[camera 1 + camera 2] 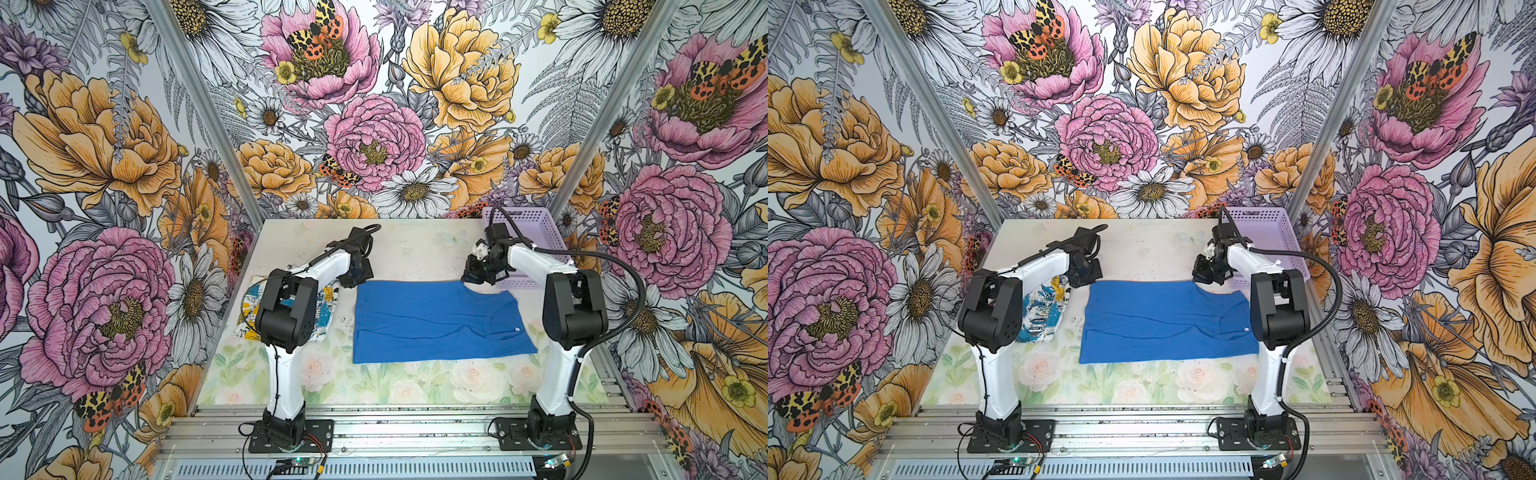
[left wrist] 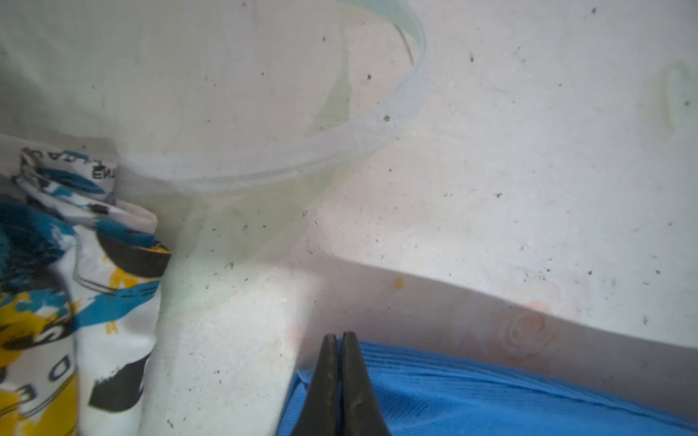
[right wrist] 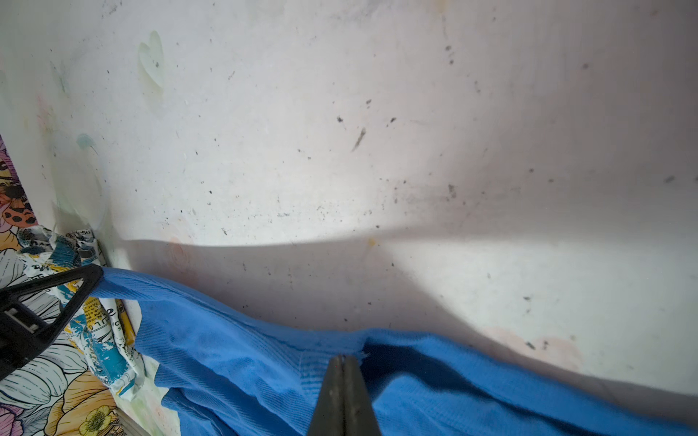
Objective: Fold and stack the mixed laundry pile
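Grip on far edge of shirt (image 1: pixel 436 324).
Both top views: the shirt (image 1: pixel 1163 324) is spread mid-table (image 1: pixel 415 245); the print (image 1: pixel 1042 307) is bunched left of it, partly hidden by the left arm. Left wrist: the left gripper (image 2: pixel 339 336) fingers are pressed together on the shirt's corner. Right wrist: the right gripper (image 3: pixel 343 358) fingers are closed, pinching the shirt's edge.

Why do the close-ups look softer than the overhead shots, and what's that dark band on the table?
Left wrist view: the white newspaper-print garment sits too near the lens, so it blurs. Right wrist view: the band is a shadow on the pale table, likely from the raised royal blue T-shirt. Both top views: sharp, evenly lit.
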`<state>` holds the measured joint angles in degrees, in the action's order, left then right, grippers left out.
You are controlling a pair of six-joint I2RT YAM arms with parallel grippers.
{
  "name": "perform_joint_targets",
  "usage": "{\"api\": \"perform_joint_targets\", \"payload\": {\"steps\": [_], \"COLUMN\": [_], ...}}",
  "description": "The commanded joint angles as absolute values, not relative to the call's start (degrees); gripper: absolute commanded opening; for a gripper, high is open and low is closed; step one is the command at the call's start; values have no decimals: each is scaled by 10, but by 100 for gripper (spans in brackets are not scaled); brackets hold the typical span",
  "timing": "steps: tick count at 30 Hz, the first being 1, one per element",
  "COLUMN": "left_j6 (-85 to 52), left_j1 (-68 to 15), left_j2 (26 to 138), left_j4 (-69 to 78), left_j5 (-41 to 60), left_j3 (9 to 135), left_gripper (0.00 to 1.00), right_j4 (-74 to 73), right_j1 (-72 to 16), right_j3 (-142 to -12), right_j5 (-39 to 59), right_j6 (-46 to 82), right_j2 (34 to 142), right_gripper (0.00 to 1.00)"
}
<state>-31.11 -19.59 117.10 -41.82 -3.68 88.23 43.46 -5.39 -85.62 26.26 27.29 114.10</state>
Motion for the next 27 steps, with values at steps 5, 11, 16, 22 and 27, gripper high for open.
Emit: {"api": "perform_joint_targets", "payload": {"steps": [5, 11, 16, 22, 27], "left_j6": [-294, -305, -310, -323, -332], "left_j1": [-189, -189, -189, -191, -193], "left_j2": [1226, 1214, 1184, 1136, 1098], "left_j4": [-411, -410, -401, -352, -323], "left_j5": [-14, -24, -33, -25, -20], "left_j3": [959, 935, 899, 814, 757], "left_gripper": [0, 0, 0, 0, 0], "right_j4": [421, 420, 419, 411, 398], "right_j1": [-49, -51, -50, -53, -53], "right_j3": [-925, -918, -885, -818, -762], "right_j5": [271, 268, 272, 283, 295], "right_j6": [267, 264, 259, 256, 258], "right_j2": [1168, 1168, 1148, 1108, 1061], "right_gripper": [0, 0, 0, 0, 0]}}
